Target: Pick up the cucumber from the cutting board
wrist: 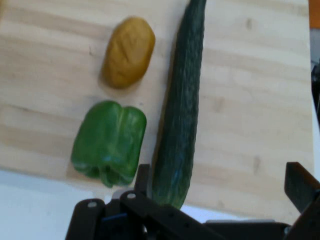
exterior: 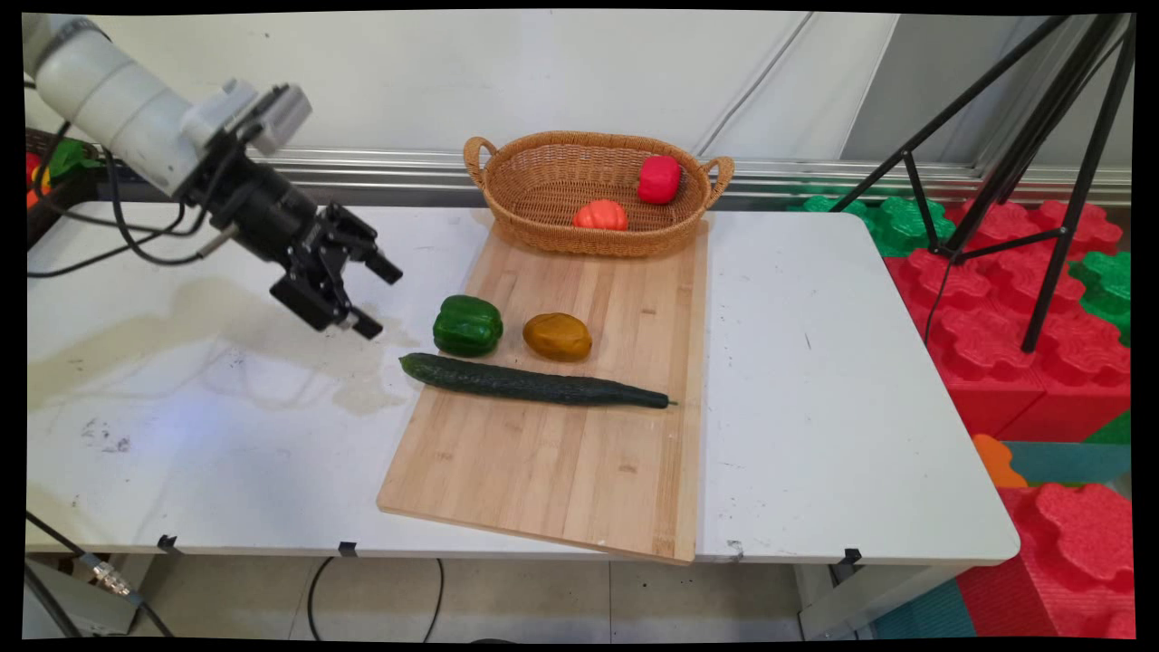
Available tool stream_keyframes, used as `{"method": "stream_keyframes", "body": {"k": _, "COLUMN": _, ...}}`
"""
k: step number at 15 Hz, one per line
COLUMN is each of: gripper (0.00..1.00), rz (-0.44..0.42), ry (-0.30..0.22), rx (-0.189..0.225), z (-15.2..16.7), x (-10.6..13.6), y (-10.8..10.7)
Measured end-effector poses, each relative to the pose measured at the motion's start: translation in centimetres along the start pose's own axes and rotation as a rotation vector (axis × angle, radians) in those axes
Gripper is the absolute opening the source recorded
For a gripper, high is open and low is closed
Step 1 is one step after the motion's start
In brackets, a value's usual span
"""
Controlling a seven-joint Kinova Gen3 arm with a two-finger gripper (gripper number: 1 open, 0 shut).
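Presently the gripper [exterior: 373,296] hangs above the white surface [exterior: 815,362], just off the left edge of the wooden cutting board [exterior: 561,453], its fingers [exterior: 385,268] spread apart and holding nothing; it points toward the board's near items and touches none of them. Nearest to it is the green bell pepper [exterior: 467,325], with the blunt end of the long dark cucumber [exterior: 530,381] just below that; a brownish-yellow potato-like piece [exterior: 557,336] lies just beside the pepper on its right; all three rest on the board. At the board's far end stands a wicker basket [exterior: 543,158], and inside it lie a red pepper [exterior: 659,179] and an orange tomato-like piece [exterior: 600,215]. As to what lies settled, two pieces are in the basket and three on the board, and nothing is in the fingers. Only the main view takes in the basket, its contents, the black tripod [exterior: 1050,172] and the red and green foam blocks [exterior: 1005,299] off to the right; the hand view instead looks down closely on the pepper [wrist: 109,143], potato piece [wrist: 128,52] and cucumber [wrist: 182,115], with the cucumber's end between the open fingers [wrist: 300,185] and the pepper off to one side.
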Motion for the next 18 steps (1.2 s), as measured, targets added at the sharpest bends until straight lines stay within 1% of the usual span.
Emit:
{"method": "stream_keyframes", "body": {"k": 2, "gripper": 1.0, "rz": 0.014, "ry": -0.021, "rx": -0.001, "z": 1.0, "x": -0.5, "y": 0.1}}
{"method": "stream_keyframes", "body": {"k": 9, "gripper": 1.0, "rz": 0.06, "ry": -0.104, "rx": -0.006, "z": 6.9, "x": -1.9, "y": 0.9}}
{"method": "stream_keyframes", "body": {"k": 14, "gripper": 1.0, "rz": 0.065, "ry": -0.131, "rx": 0.003, "z": 9.8, "x": -2.3, "y": 1.2}}
{"method": "stream_keyframes", "body": {"k": 18, "gripper": 1.0, "rz": 0.067, "ry": -0.137, "rx": 0.019, "z": 11.5, "x": -2.3, "y": 1.1}}
